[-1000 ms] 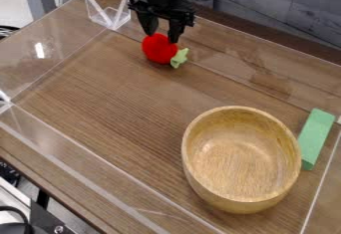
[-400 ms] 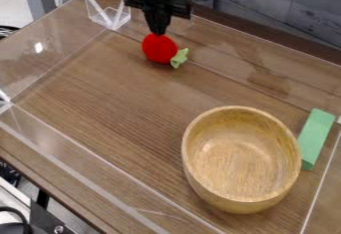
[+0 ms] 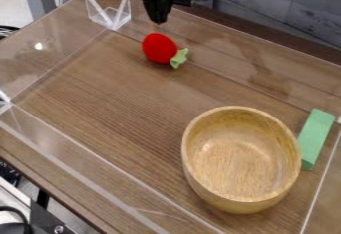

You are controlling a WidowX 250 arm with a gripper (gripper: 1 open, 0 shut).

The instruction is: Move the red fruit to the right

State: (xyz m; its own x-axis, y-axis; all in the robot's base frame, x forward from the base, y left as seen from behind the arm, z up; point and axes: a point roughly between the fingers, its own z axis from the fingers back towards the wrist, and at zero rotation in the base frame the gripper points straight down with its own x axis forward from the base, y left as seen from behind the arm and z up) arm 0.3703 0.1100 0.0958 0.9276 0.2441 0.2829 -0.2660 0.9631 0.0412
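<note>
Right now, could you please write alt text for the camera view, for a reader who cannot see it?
A red toy strawberry lies on a wooden table, with the robot's black hand just above and behind it, not holding it. A wooden bowl and a green block sit at the right.

The top edge is cutting off the arm above the gripper [image 3: 159, 17], whose dark fingers are merging together, hiding any gap.
</note>
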